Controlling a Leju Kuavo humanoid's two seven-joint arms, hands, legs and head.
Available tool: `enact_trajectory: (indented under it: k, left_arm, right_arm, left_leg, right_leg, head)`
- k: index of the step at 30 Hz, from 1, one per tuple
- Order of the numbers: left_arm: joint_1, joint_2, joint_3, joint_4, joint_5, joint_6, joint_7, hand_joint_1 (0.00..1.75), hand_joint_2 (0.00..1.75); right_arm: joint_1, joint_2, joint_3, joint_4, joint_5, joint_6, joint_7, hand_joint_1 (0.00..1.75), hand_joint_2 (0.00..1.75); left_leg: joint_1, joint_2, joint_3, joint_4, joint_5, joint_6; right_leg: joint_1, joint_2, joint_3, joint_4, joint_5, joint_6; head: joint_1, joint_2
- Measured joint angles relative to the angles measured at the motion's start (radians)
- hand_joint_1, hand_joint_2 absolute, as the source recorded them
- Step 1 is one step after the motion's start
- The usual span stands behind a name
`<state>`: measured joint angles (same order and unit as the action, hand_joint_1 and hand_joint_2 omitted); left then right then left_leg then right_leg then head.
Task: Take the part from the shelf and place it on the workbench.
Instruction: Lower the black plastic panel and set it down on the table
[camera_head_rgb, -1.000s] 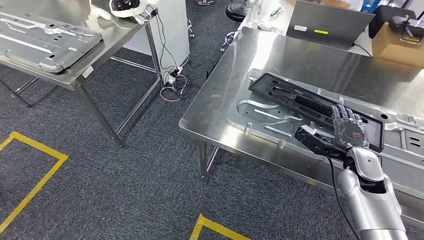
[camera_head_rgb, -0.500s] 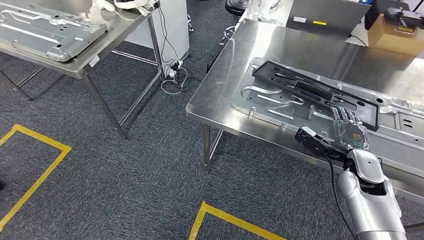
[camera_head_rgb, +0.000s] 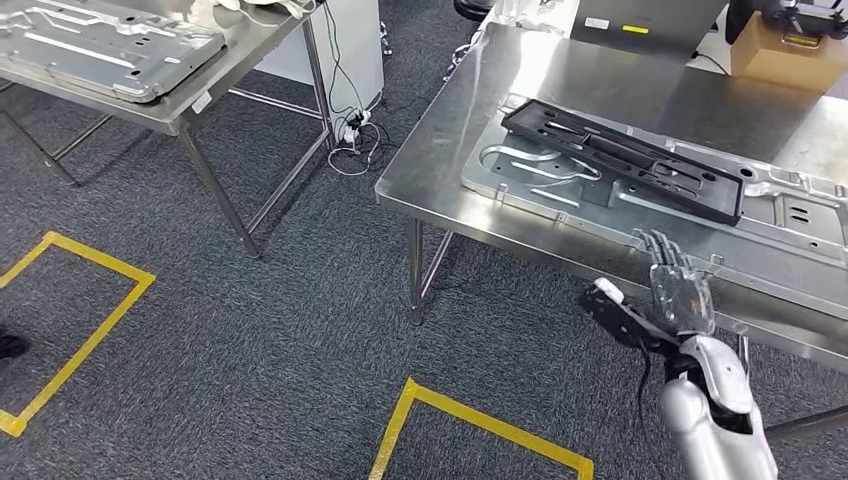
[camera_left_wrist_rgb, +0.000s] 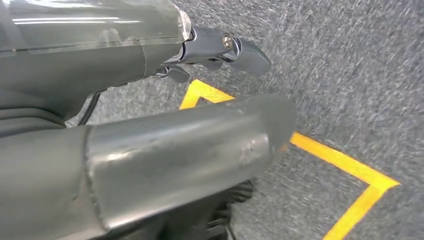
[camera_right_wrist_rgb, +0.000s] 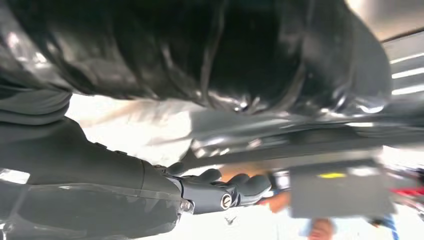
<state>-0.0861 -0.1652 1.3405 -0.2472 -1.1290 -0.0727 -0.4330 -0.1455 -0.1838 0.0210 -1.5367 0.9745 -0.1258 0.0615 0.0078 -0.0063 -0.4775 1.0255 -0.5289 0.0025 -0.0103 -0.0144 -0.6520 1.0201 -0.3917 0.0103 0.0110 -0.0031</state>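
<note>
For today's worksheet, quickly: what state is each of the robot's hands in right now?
Right hand: open, holding nothing, at the workbench edge; black part lies there.
Left hand: open, holding nothing.

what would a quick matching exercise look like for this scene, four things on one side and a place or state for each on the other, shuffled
Things:
1. black part
2. right hand
3. yellow tape
4. brown cardboard box

Places or states:
A. on the grey carpet
B. behind the far edge of the workbench
C. empty, fingers apart, off the bench's near edge
D. lying on the metal panel

Pairs: 1-D, 2-C, 3-A, 4-B
</note>
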Motion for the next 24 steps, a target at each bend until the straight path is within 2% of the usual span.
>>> enact_trajectory:
  k: [1,3,4,5,7,8,9,10,11,13,14,15,17,18,20,21,23,24]
  left_arm:
    - [0.0,0.0,0.003,0.0,0.004,0.001,0.0,0.0,0.0]
    - [0.003,-0.001,0.012,0.0,0.013,0.004,-0.001,0.0,0.0]
    - [0.004,-0.002,0.016,0.0,0.016,0.005,-0.002,0.0,0.0]
    - [0.005,-0.002,0.019,0.0,0.021,0.007,-0.003,0.0,0.0]
    - [0.008,-0.003,0.025,0.0,0.03,0.009,-0.006,0.0,0.0]
    - [0.009,-0.003,0.028,0.0,0.035,0.01,-0.007,0.0,0.0]
    - [0.01,-0.003,0.033,0.0,0.038,0.011,-0.008,0.0,0.0]
    - [0.01,-0.003,0.037,0.0,0.042,0.012,-0.009,0.0,0.0]
    - [0.01,-0.003,0.041,0.0,0.045,0.013,-0.009,0.0,0.0]
    - [0.01,-0.006,0.046,0.0,0.051,0.015,-0.01,0.0,0.0]
    - [0.01,-0.007,0.048,0.0,0.052,0.016,-0.01,0.0,0.0]
    - [0.009,-0.009,0.049,0.0,0.052,0.017,-0.01,0.0,0.0]
    - [0.007,-0.011,0.052,0.0,0.053,0.018,-0.011,0.0,0.0]
    - [0.006,-0.011,0.052,0.0,0.053,0.018,-0.011,0.0,0.0]
    - [0.005,-0.012,0.053,0.0,0.054,0.018,-0.012,0.0,0.0]
    - [0.005,-0.012,0.054,0.0,0.054,0.018,-0.012,0.0,0.0]
    - [0.005,-0.011,0.056,0.0,0.054,0.018,-0.011,0.0,0.0]
    - [0.006,-0.011,0.058,0.0,0.054,0.018,-0.011,0.0,0.0]
  right_arm:
    - [0.04,0.023,0.0,-0.032,-0.028,-0.017,-0.025,0.0,0.0]
    - [0.123,0.071,0.001,-0.094,-0.065,-0.055,-0.071,0.0,0.0]
    - [0.169,0.092,0.001,-0.123,-0.072,-0.074,-0.09,0.0,0.0]
    - [0.217,0.114,0.003,-0.152,-0.077,-0.093,-0.109,0.0,0.0]
    - [0.303,0.153,0.008,-0.202,-0.072,-0.125,-0.14,0.0,0.0]
    - [0.339,0.17,0.01,-0.222,-0.062,-0.137,-0.15,0.0,0.0]
    - [0.374,0.186,0.011,-0.239,-0.05,-0.147,-0.156,0.0,0.0]
    - [0.408,0.2,0.012,-0.253,-0.037,-0.154,-0.159,0.0,0.0]
    - [0.443,0.215,0.012,-0.266,-0.026,-0.157,-0.161,0.0,0.0]
    - [0.497,0.243,0.012,-0.28,-0.012,-0.16,-0.17,0.0,0.0]
    - [0.515,0.256,0.011,-0.284,-0.009,-0.161,-0.177,0.0,0.0]
    - [0.529,0.267,0.01,-0.288,-0.008,-0.162,-0.183,0.0,0.0]
    - [0.55,0.283,0.006,-0.295,-0.007,-0.162,-0.192,0.0,0.0]
    - [0.558,0.288,0.005,-0.298,-0.006,-0.162,-0.195,0.0,0.0]
    - [0.567,0.301,0.002,-0.303,-0.004,-0.159,-0.199,0.0,0.0]
    - [0.568,0.307,0.002,-0.305,-0.003,-0.157,-0.2,0.0,0.0]
    - [0.571,0.318,0.001,-0.306,-0.002,-0.152,-0.201,0.0,0.0]
    - [0.574,0.321,0.0,-0.307,-0.002,-0.151,-0.201,0.0,0.0]
  left_leg:
    - [-0.003,-0.001,0.016,-0.027,-0.014,0.007]
    - [-0.004,0.0,0.015,-0.038,-0.009,0.025]
    - [-0.003,0.002,0.013,-0.04,-0.003,0.034]
    - [-0.002,0.004,0.008,-0.042,0.004,0.042]
    - [-0.004,0.008,-0.004,-0.042,0.014,0.051]
    - [-0.007,0.01,-0.011,-0.04,0.018,0.052]
    - [-0.01,0.012,-0.016,-0.038,0.02,0.053]
    - [-0.012,0.013,-0.02,-0.037,0.022,0.053]
    - [-0.014,0.014,-0.022,-0.036,0.023,0.053]
    - [-0.017,0.015,-0.02,-0.036,0.023,0.051]
    - [-0.019,0.016,-0.02,-0.035,0.023,0.048]
    - [-0.02,0.018,-0.02,-0.034,0.023,0.043]
    - [-0.019,0.022,-0.022,-0.034,0.025,0.033]
    - [-0.019,0.023,-0.022,-0.033,0.022,0.028]
    - [-0.018,0.019,-0.036,0.001,-0.006,0.017]
    - [-0.016,0.016,-0.057,0.046,-0.035,0.012]
    - [-0.009,0.013,-0.117,0.178,-0.102,0.002]
    - [-0.005,0.013,-0.142,0.234,-0.12,-0.002]
  right_leg:
    - [0.001,-0.001,0.001,0.001,0.004,0.006]
    - [-0.001,-0.001,0.003,0.003,0.007,0.018]
    - [-0.003,0.001,-0.003,0.019,-0.008,0.022]
    - [-0.004,0.004,-0.017,0.054,-0.037,0.025]
    - [-0.005,0.009,-0.067,0.181,-0.123,0.028]
    - [-0.005,0.01,-0.09,0.245,-0.155,0.029]
    - [-0.005,0.011,-0.099,0.285,-0.171,0.029]
    - [-0.004,0.011,-0.089,0.287,-0.168,0.026]
    - [-0.002,0.01,-0.058,0.248,-0.148,0.022]
    - [0.005,0.009,0.036,0.104,-0.1,0.006]
    - [0.009,0.008,0.07,0.045,-0.086,-0.003]
    - [0.013,0.008,0.089,0.01,-0.08,-0.009]
    - [0.017,0.009,0.091,-0.003,-0.079,-0.017]
    - [0.013,0.01,0.092,-0.009,-0.076,-0.02]
    - [0.006,0.01,0.095,-0.024,-0.067,-0.03]
    - [0.003,0.009,0.096,-0.03,-0.063,-0.034]
    - [0.004,0.009,0.09,-0.029,-0.06,-0.037]
    - [0.004,0.009,0.087,-0.026,-0.06,-0.037]
  head:
    - [0.0,0.0]
    - [0.001,0.0]
    - [0.001,0.0]
    - [0.001,0.0]
    - [0.001,0.0]
    - [0.001,0.0]
    - [0.001,0.0]
    - [0.001,0.0]
    - [0.001,0.0]
    - [0.001,0.0]
    - [0.001,0.0]
    - [0.001,0.0]
    - [0.0,0.0]
    - [0.0,0.0]
    - [0.0,0.0]
    - [0.0,0.0]
    - [-0.001,0.0]
    - [-0.001,0.0]
